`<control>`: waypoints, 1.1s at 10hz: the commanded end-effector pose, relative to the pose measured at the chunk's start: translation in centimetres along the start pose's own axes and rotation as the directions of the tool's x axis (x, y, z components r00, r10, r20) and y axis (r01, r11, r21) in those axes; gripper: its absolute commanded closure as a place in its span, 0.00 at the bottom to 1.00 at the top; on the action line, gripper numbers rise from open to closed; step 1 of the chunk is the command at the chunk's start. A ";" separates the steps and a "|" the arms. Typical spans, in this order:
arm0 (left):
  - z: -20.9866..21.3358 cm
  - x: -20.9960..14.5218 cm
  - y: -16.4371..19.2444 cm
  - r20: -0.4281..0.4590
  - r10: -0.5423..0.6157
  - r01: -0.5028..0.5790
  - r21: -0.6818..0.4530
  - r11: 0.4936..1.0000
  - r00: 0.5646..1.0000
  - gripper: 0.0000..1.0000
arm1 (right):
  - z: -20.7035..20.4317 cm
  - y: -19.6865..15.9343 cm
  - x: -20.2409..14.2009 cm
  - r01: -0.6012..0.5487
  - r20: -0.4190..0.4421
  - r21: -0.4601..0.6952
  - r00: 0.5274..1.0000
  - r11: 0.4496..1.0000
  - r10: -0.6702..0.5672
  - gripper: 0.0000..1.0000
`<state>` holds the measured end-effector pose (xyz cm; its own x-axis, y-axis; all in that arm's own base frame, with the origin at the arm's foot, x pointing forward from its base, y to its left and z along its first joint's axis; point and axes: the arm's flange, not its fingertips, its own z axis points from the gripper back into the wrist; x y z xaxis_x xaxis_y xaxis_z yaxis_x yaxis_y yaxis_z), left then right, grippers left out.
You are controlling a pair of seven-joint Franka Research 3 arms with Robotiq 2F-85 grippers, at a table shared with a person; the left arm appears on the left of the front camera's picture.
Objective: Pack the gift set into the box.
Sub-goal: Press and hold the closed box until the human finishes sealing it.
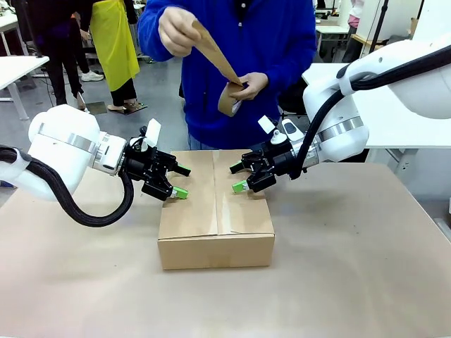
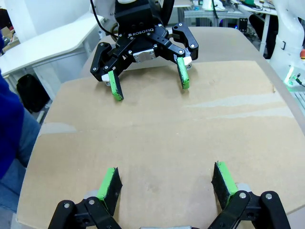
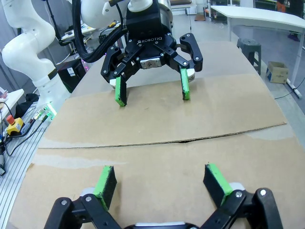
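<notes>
Left to right: my left gripper (image 1: 177, 182) stands spread wide and holds nothing, just above the left flap of the box (image 1: 215, 211). The closed carton lies directly beneath and between both pincers, its centre seam running away from me toward the person. My right gripper (image 1: 238, 177), equally splayed and holding nothing, hovers over the right flap. Both sit equally near; beyond them the person's hands (image 1: 177, 29) pull tape (image 1: 229, 98), likely for that seam.

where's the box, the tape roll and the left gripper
box (image 1: 243, 215): front view, on its closed top flap.
tape roll (image 1: 229, 99): front view, on the roll's side in the person's hand.
left gripper (image 1: 179, 182): front view, midway between its open green fingertips.
</notes>
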<state>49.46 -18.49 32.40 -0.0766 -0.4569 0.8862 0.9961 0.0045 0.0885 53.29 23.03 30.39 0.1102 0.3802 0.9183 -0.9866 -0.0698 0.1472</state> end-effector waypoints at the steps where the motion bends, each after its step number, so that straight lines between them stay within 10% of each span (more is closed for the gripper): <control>1: 0.0 -0.4 -0.2 0.000 -0.014 0.014 -0.004 1.000 1.000 0.00 | -0.2 0.2 -0.6 -0.009 0.006 -0.013 1.000 1.000 0.009 0.00; 11: 0.0 -0.4 -0.2 0.000 -0.014 0.014 -0.004 1.000 1.000 0.00 | -0.2 0.2 -0.6 -0.009 0.006 -0.013 1.000 1.000 0.009 0.00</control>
<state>49.46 -18.49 32.40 -0.0766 -0.4569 0.8862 0.9961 0.0045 0.0885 53.29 23.03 30.39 0.1101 0.3802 0.9183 -0.9866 -0.0698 0.1472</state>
